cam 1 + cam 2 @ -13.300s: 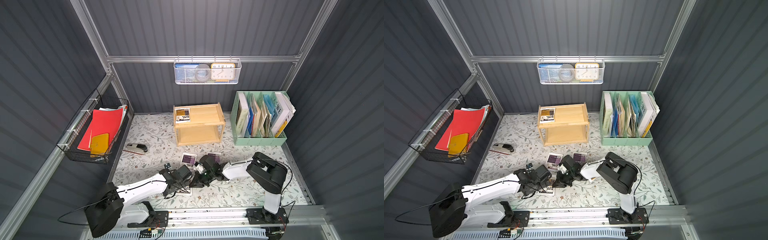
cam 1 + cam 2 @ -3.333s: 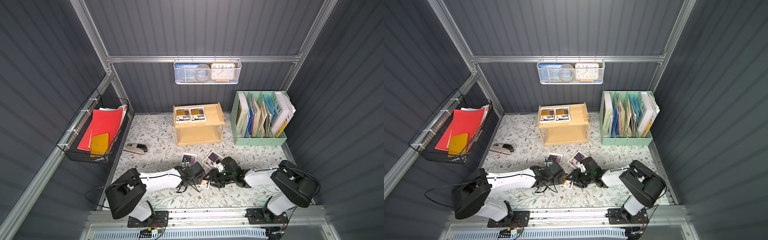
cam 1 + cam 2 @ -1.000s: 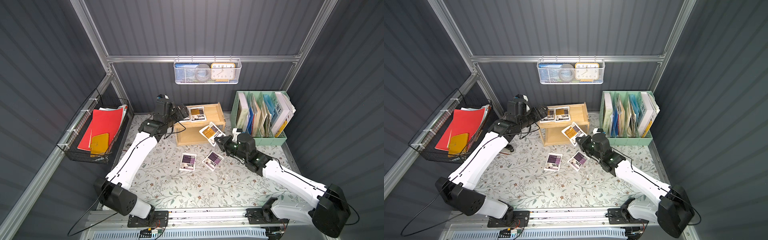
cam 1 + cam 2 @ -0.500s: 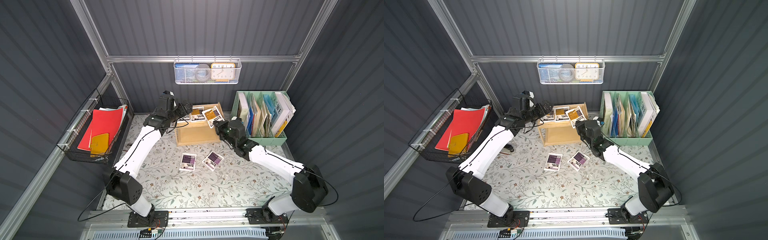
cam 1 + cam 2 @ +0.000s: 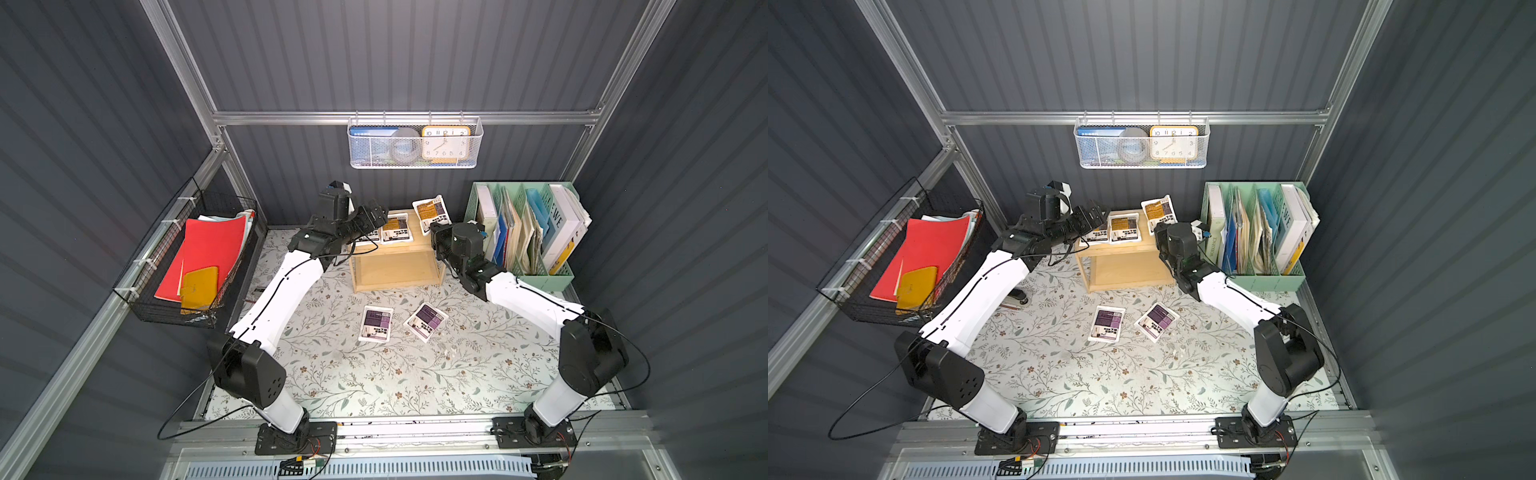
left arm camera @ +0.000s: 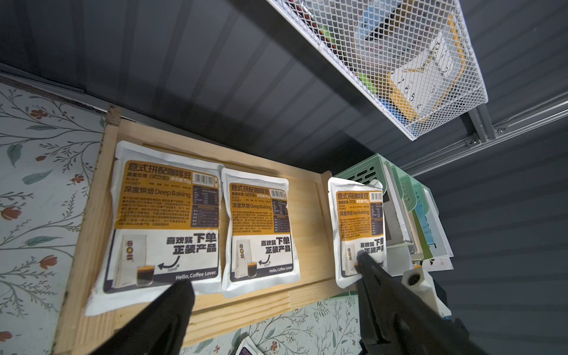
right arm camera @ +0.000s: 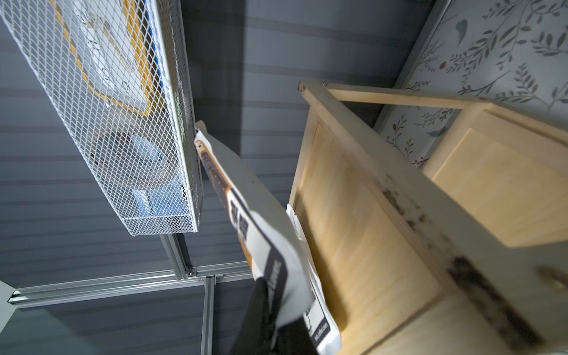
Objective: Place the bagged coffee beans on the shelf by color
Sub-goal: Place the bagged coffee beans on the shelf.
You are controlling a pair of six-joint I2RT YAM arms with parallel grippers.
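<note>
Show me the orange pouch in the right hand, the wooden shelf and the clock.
orange pouch (image 5: 432,215), top view, printed face.
wooden shelf (image 5: 397,272), top view, lower tier's back panel.
clock (image 5: 445,144), top view, white dial.

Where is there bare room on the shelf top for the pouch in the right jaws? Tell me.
Free: the strip of the shelf top between the middle yellow pouch and the rim by the green organizer. Crowded: the rest, filled by that pouch and the end yellow pouch.
</note>
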